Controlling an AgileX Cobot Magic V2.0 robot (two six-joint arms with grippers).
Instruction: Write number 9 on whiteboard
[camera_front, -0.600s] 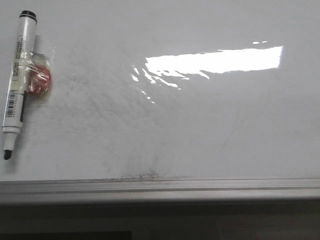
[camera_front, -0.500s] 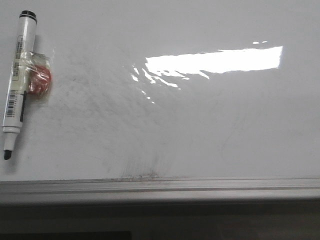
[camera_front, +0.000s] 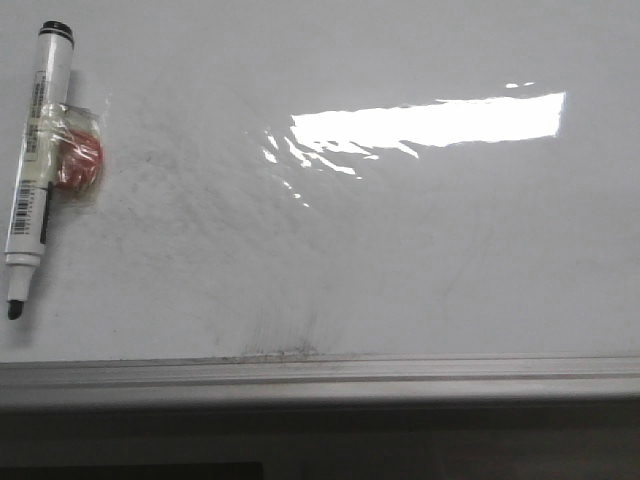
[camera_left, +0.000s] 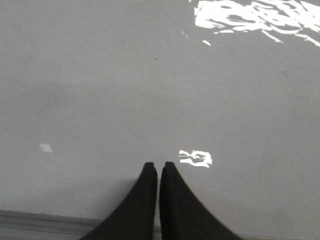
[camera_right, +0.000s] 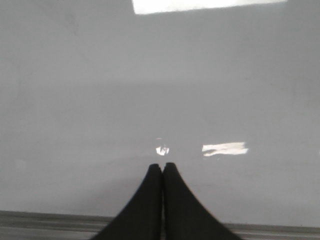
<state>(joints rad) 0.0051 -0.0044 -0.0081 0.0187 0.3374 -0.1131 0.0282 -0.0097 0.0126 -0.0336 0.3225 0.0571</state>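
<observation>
Overhead, the whiteboard (camera_front: 400, 250) carries grey smudges and glare but no drawn number 9. An uncapped marker (camera_front: 32, 165) lies along its left edge, tip toward the grey edge rail (camera_front: 320, 372), a taped red object (camera_front: 78, 160) touching its barrel. Left gripper (camera_left: 158, 167) and right gripper (camera_right: 162, 167) fingers are clenched, empty, above the board.

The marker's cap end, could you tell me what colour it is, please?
Black, on a white barrel; the marker shows best in the front view.
</observation>
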